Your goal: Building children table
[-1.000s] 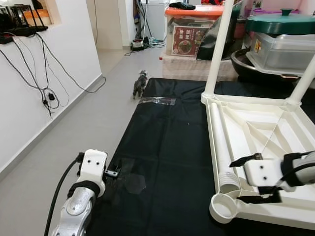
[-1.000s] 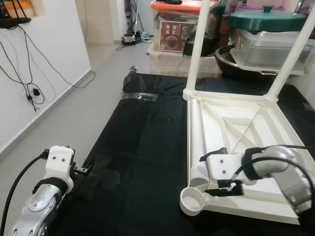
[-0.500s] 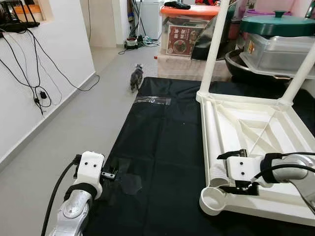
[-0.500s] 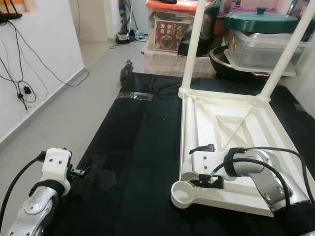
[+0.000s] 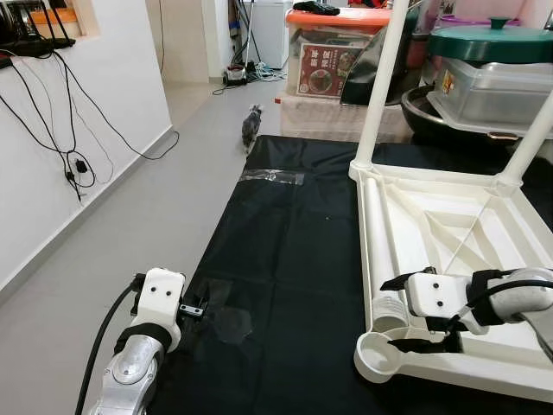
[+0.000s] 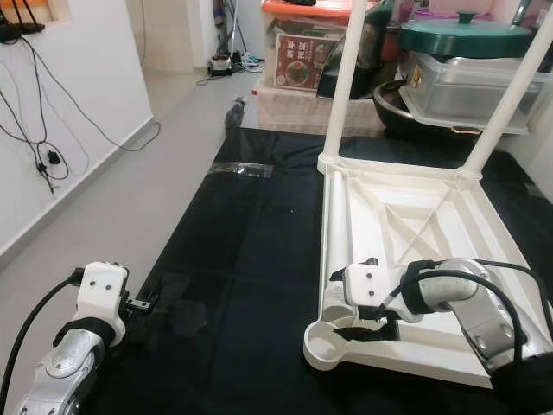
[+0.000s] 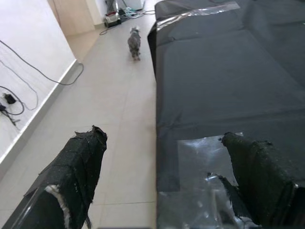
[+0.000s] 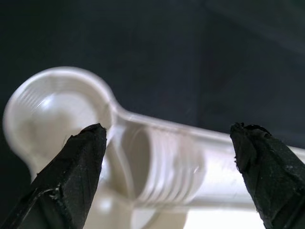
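With 2 legs already standing on the upturned table [image 5: 449, 233], the right gripper [image 5: 415, 313], fingers spread, straddles the loose leg [image 5: 380, 251] lying by the near-left socket [image 5: 380, 358], and next needs to close on it, while the left gripper [image 7: 164, 171] hangs open and empty over the black mat [image 5: 285, 259].

Upturned table top [image 5: 449, 226] lies on mat-covered table [image 5: 285, 259], right of centre; two legs [image 5: 383, 82] stand upright at its far corners. Loose leg [image 5: 378, 251] lies in the top along its left edge, threaded end just behind the near-left corner socket [image 5: 378, 356]. Right gripper [image 5: 413, 314] straddles that end. Left gripper [image 5: 199, 309] over mat's left edge. Storage boxes [image 5: 333, 52] behind mat; small animal [image 5: 251, 125] on floor beyond its far-left corner
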Robot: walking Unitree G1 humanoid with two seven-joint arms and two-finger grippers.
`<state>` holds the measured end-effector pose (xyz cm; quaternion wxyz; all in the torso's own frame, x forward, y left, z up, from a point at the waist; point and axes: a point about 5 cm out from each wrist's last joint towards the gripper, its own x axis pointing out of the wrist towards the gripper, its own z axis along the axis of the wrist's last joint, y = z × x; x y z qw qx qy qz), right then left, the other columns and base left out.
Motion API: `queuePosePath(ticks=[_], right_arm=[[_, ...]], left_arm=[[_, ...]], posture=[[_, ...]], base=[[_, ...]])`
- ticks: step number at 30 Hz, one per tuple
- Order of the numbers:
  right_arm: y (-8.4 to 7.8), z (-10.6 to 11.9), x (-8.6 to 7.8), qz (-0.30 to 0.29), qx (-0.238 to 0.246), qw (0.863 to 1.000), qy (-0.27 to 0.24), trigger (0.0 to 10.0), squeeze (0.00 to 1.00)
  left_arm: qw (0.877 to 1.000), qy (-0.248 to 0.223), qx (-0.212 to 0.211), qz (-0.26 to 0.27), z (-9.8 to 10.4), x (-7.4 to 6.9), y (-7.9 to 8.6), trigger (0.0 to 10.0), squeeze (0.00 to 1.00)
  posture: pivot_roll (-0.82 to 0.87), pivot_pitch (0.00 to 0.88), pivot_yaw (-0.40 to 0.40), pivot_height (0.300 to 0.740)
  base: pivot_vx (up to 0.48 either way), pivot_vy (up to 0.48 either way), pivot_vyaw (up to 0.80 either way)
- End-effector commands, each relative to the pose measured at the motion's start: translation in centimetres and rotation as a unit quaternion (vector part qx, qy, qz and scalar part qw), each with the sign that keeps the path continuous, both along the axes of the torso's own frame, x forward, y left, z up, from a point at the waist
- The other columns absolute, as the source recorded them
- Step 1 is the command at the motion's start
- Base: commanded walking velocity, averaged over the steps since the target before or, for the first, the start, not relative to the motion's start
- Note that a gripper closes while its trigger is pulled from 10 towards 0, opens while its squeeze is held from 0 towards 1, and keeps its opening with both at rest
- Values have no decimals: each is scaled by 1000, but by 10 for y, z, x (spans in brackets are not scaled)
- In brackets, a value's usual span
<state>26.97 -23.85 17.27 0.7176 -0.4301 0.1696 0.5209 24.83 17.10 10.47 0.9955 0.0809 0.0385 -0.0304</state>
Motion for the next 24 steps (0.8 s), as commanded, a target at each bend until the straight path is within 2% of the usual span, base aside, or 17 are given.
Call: queuePosePath(ticks=[1,6,18,24], right_arm=[[0,-1,5,-13,3,1000,-11,10000,1000],[1,-2,7,-20,2,1000,-19,10000,1000],[-14,-3,3,-4,-69,997,-17,10000,1000],[-11,1,12,-26,-66,996,-47,10000,1000]], left_arm=[[1000,1,1,-1,-2,0,-1,10000,0],[1000,3,2,0,-3,-1,-1,10000,0],[1000,4,7,-3,-4,1,0,10000,0],[1000,3,8,-3,-4,1,0,10000,0]], posture=[[-88,0,-36,740],[-85,0,-37,740],[-96,0,-31,740],[-96,0,-35,740]], base=[[0,0,0],[0,0,0],[0,0,0],[0,0,0]])
